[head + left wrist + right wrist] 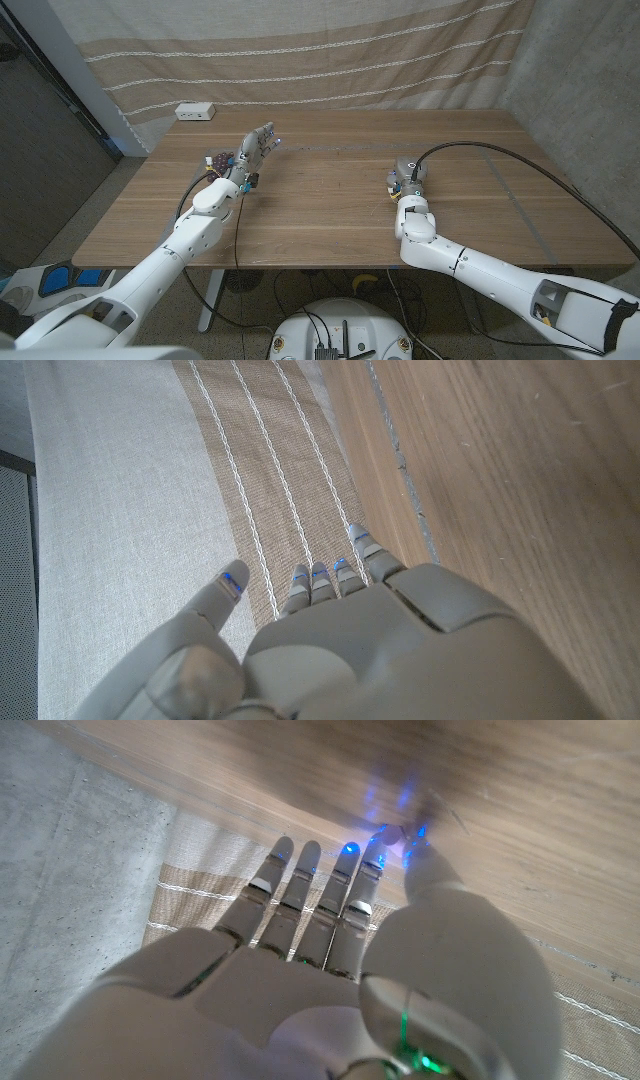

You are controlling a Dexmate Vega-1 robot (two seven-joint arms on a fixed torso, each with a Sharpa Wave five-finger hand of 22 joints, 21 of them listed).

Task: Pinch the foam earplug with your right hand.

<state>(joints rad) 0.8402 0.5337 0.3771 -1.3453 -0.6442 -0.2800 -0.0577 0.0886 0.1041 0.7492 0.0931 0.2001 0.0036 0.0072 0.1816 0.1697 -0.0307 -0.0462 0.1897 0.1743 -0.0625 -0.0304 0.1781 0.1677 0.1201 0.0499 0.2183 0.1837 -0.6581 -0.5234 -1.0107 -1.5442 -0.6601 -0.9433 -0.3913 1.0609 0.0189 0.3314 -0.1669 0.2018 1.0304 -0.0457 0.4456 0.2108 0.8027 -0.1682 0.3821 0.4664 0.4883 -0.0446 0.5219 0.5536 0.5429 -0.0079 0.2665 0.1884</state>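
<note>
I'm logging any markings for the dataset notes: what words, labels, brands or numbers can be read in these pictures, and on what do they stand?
None can be read.
The white box at the table's far edge: no legible marking at this size.
The left hand and right hand: blue lights on the fingertips, no lettering.
The striped curtain and the wooden table: plain.

Evenly and softly lit, without harsh shadows. Blurred past the right hand (pixel 330 990), with blue glow at fingertips (pixel 350 850).
</note>
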